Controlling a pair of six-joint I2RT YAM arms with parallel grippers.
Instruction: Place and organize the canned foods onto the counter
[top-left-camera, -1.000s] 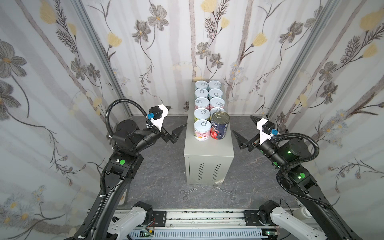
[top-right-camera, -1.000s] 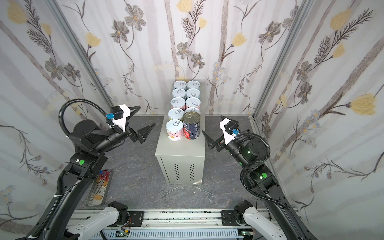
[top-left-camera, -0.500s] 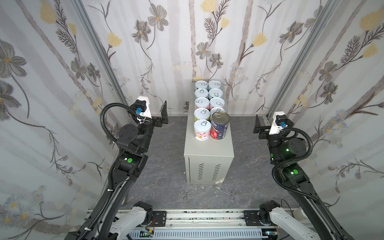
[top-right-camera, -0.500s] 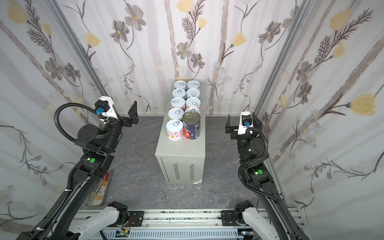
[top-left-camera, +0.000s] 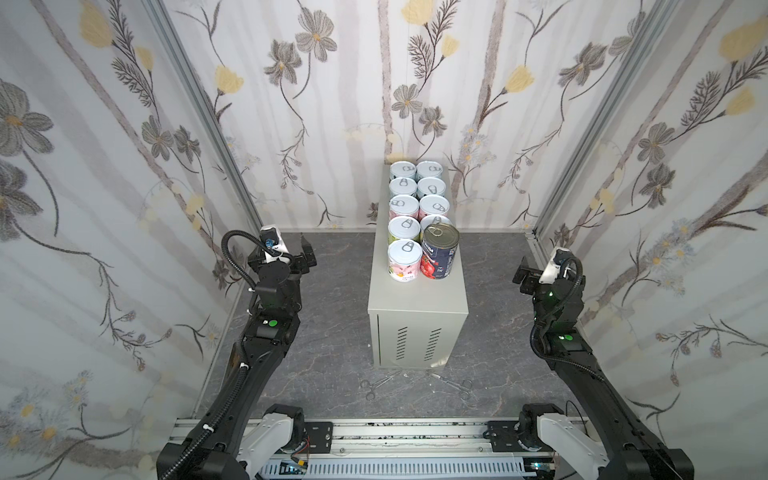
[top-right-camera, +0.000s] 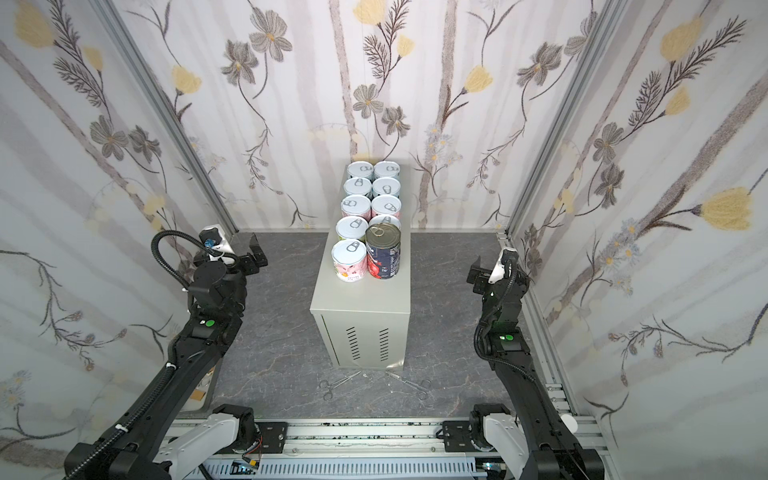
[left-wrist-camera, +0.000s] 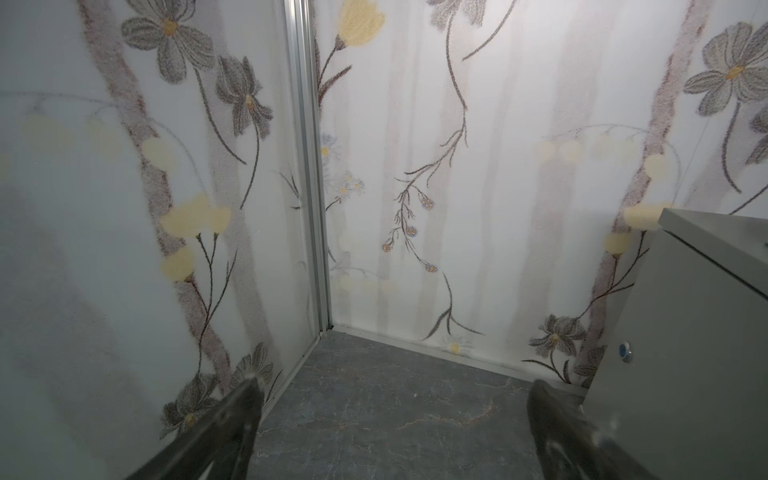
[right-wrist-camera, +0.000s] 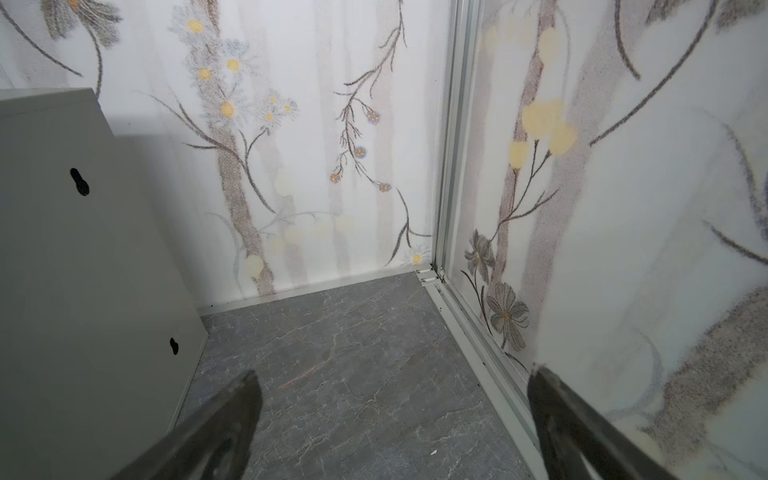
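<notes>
The counter (top-left-camera: 417, 291) (top-right-camera: 365, 295) is a tall light-grey metal box in the middle of the floor. On its top the canned foods stand in two rows running back to the wall. Several are short pastel cans with silver lids (top-left-camera: 404, 257) (top-right-camera: 350, 259), and a taller dark-blue tomato can (top-left-camera: 439, 253) (top-right-camera: 383, 253) stands front right. My left gripper (top-left-camera: 306, 254) (top-right-camera: 254, 257) (left-wrist-camera: 395, 386) hangs open and empty, left of the counter (left-wrist-camera: 685, 332). My right gripper (top-left-camera: 523, 274) (top-right-camera: 477, 272) (right-wrist-camera: 395, 382) is open and empty, right of the counter (right-wrist-camera: 83, 249).
Two pairs of metal scissors (top-left-camera: 376, 382) (top-left-camera: 453, 382) lie on the dark marbled floor just in front of the counter. Flowered walls close in on three sides, near each arm. The arms' base rail (top-left-camera: 395, 436) runs along the front.
Both arms have pulled back from the counter to the sides, and their grippers have turned from facing the cans to facing the back wall. The cans have not moved.
</notes>
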